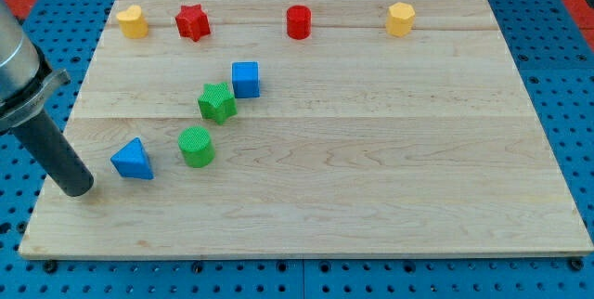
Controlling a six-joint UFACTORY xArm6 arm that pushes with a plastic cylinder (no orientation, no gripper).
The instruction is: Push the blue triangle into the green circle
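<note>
The blue triangle (pixel 133 160) lies near the board's lower left. The green circle (pixel 196 146) stands a short way to its right, with a small gap between them. My tip (pixel 77 188) rests on the board to the left of the blue triangle and slightly below it, close but not touching.
A green star (pixel 216 102) and a blue cube (pixel 245 79) sit above and right of the green circle. Along the top edge are a yellow heart (pixel 132 21), a red star (pixel 193 22), a red cylinder (pixel 298 21) and a yellow hexagon (pixel 400 19). The wooden board (pixel 371 169) lies on blue pegboard.
</note>
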